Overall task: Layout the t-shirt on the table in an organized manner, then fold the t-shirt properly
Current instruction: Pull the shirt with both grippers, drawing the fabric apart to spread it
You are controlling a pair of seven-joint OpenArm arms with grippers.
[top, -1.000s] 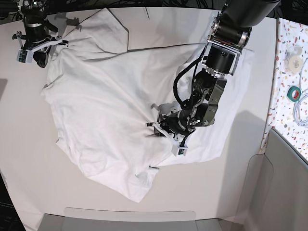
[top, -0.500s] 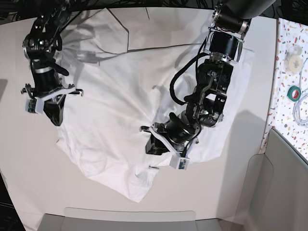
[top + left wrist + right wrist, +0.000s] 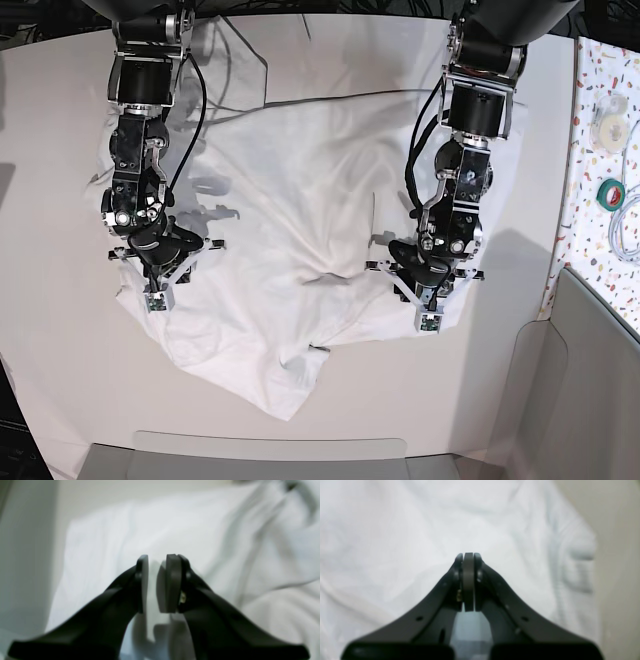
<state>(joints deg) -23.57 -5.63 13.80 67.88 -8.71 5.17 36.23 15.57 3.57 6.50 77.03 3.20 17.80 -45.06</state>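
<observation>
With the t-shirt point(image 3: 300, 230) still rumpled across the middle of the tabletop point(image 3: 60, 380), best to lower both arms onto its two side hems, right gripper point(image 3: 469, 580) jaws pressed together and empty, left gripper point(image 3: 157, 582) jaws slightly parted around nothing, then pinch and draw outward evenly.

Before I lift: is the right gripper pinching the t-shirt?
No. The right wrist view shows the right gripper shut above the t-shirt, with no cloth visible between the jaws.

light: bright, even | shadows: soft, under arms | wrist views: blurred, unfocused
</observation>
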